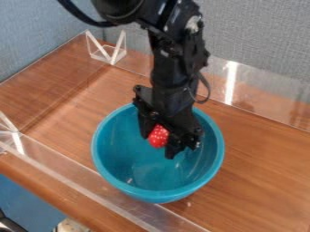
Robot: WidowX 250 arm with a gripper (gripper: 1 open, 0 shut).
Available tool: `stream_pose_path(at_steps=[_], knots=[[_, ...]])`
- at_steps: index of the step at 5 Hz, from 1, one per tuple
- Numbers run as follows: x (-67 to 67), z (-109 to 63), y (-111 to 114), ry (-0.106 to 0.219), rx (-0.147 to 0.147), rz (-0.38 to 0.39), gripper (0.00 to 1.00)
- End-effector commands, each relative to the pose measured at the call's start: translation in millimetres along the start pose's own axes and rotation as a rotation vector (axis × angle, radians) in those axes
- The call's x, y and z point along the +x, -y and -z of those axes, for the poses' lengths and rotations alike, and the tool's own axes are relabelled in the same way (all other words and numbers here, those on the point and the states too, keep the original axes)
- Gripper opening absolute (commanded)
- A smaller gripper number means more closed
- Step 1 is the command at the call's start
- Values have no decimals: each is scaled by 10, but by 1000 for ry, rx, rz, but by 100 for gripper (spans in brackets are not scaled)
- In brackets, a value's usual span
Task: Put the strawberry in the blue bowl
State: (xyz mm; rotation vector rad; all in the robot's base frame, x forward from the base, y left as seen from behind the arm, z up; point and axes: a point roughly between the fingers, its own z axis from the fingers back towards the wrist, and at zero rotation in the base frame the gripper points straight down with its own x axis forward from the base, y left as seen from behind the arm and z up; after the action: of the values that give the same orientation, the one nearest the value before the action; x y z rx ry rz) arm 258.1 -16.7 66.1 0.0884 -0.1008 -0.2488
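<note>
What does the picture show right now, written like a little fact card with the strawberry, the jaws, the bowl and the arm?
strawberry: red, between the jaws, in the bowl's opening
strawberry spot
jaws: shut on the strawberry
bowl: blue, round, on the wooden surface
arm: black, reaching down from above
wooden surface: brown
wall: grey, behind
job: not finished, strawberry not let go yet
</note>
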Motion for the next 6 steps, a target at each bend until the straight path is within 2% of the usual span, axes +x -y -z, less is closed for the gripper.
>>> stream_pose_path(at_steps=[1,5,6], knots=[[66,-43,-62,36,5,-12,0],[129,44,-128,46,19,-19,0],[118,64,-135,37,22,-23,100]])
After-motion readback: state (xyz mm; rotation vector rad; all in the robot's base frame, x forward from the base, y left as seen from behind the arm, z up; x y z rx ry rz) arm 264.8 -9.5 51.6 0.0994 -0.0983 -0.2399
